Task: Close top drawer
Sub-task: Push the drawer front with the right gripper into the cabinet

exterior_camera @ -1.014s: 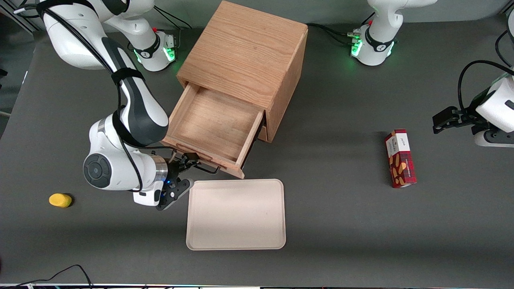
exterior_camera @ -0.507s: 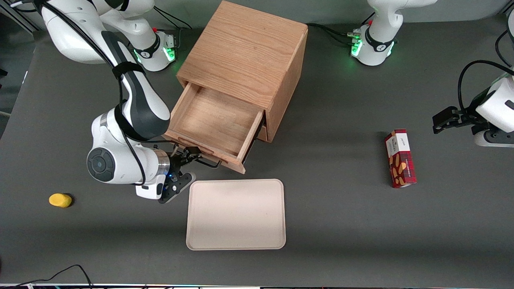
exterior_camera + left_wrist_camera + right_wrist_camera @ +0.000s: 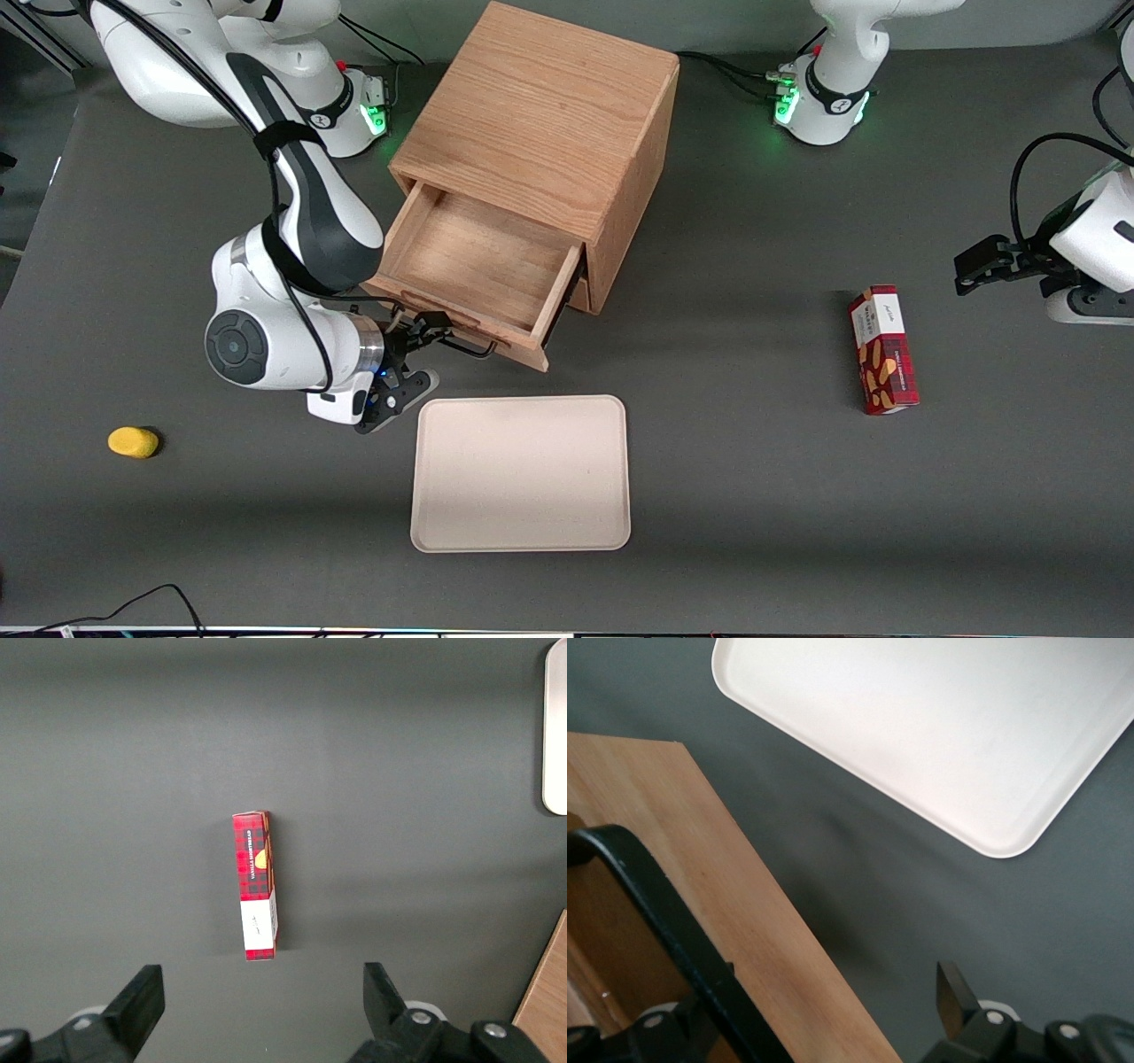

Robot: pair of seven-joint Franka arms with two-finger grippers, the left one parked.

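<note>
The wooden cabinet [image 3: 549,133] stands on the table with its top drawer [image 3: 474,275] pulled partly out, nearer the front camera than the cabinet body. The gripper [image 3: 423,359] sits at the drawer's black handle [image 3: 465,341], fingers spread apart, one finger [image 3: 957,997] clear of the drawer front, just above the cream tray [image 3: 521,472].

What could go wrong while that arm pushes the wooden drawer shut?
The end effector presses at the black handle, toward one end of the top drawer, which is still well out. An off-centre push might skew the drawer and jam it in the cabinet. A finger could also slip off the thin handle. The cabinet itself may slide on the table, since nothing visibly holds it.
</note>
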